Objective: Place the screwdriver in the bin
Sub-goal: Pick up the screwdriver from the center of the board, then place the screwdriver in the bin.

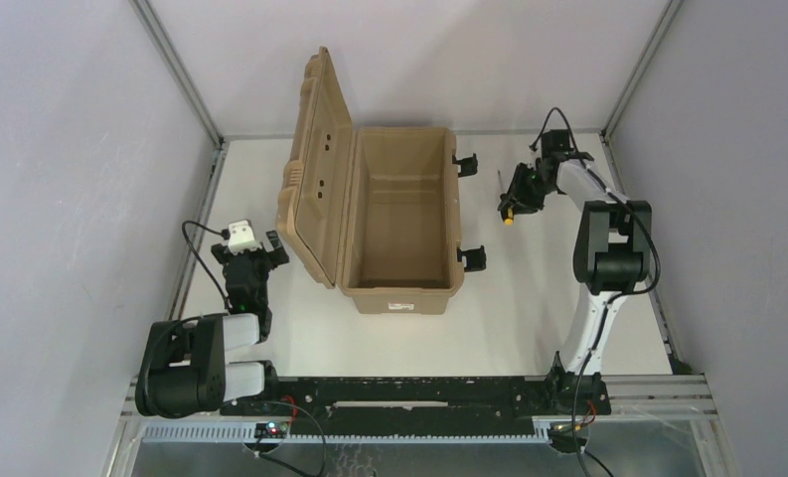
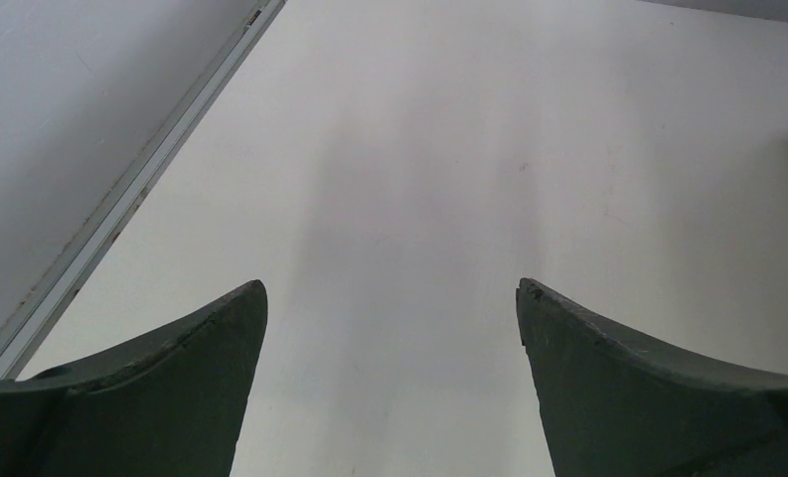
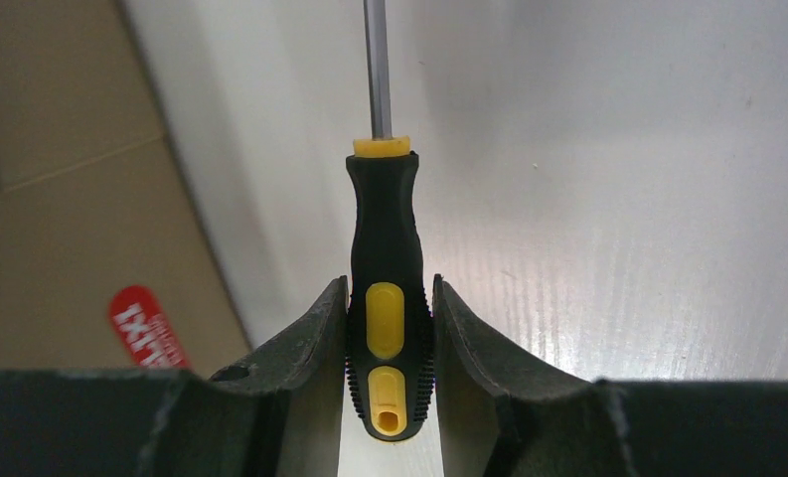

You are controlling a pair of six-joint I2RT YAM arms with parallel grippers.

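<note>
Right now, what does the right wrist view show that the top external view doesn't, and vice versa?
Only the right wrist: fingers pressed on both sides of the black and yellow handle of the screwdriver, and a red sticker on the bin. Only the top external: the lid swung open, the empty interior, the left gripper off to the left. Both: the screwdriver, the right gripper, the bin's tan wall.

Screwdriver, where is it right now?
In the top view, the small black-and-yellow-handled screwdriver is right of the open tan plastic bin, beside its black latches, pinched by its handle in the right hand.
</note>
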